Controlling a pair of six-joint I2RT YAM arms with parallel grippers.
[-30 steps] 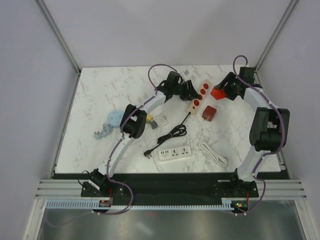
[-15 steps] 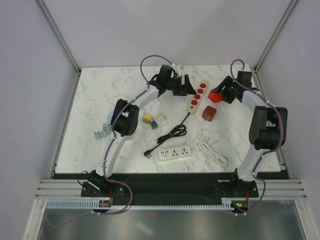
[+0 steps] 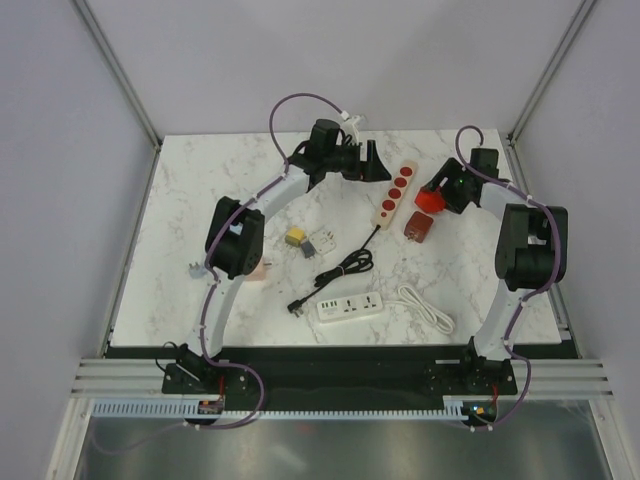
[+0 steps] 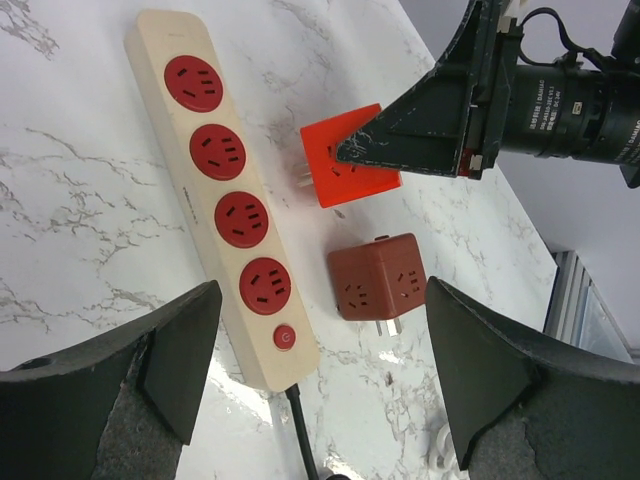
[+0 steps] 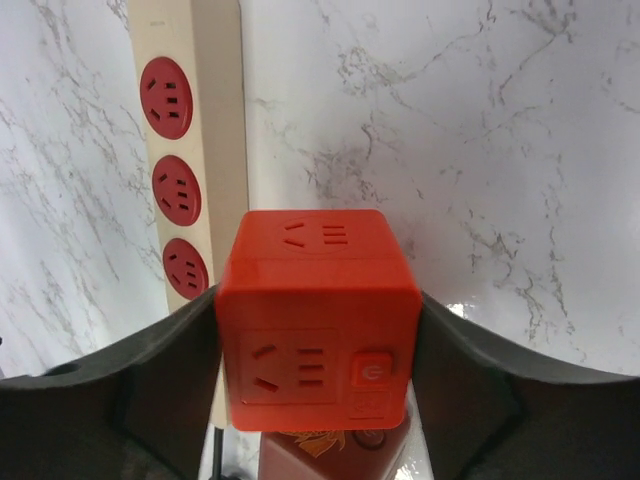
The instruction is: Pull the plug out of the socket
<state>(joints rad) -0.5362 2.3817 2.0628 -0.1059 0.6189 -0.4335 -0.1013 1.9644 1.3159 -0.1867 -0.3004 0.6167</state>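
Observation:
A beige power strip point(image 3: 394, 192) with several red sockets lies on the marble table; all its sockets show empty in the left wrist view point(image 4: 225, 190). My right gripper point(image 3: 441, 190) is opening around a bright red cube plug point(image 5: 320, 320), clear of the strip to its right point(image 4: 345, 160), with its prongs free. A darker red cube point(image 4: 378, 277) lies on the table below it. My left gripper point(image 4: 322, 300) is open and empty, hovering beside the strip's far end in the top view point(image 3: 372, 163).
A white power strip point(image 3: 350, 307) and a coiled white cable point(image 3: 425, 308) lie near the front. The beige strip's black cord point(image 3: 345, 268) runs behind the white strip. Small yellow point(image 3: 296, 237) and grey point(image 3: 318, 246) adapters lie left of centre.
My left arm has swung back and left, lifting its open gripper away from the strip. My right gripper has shifted slightly toward the near side with the red cube.

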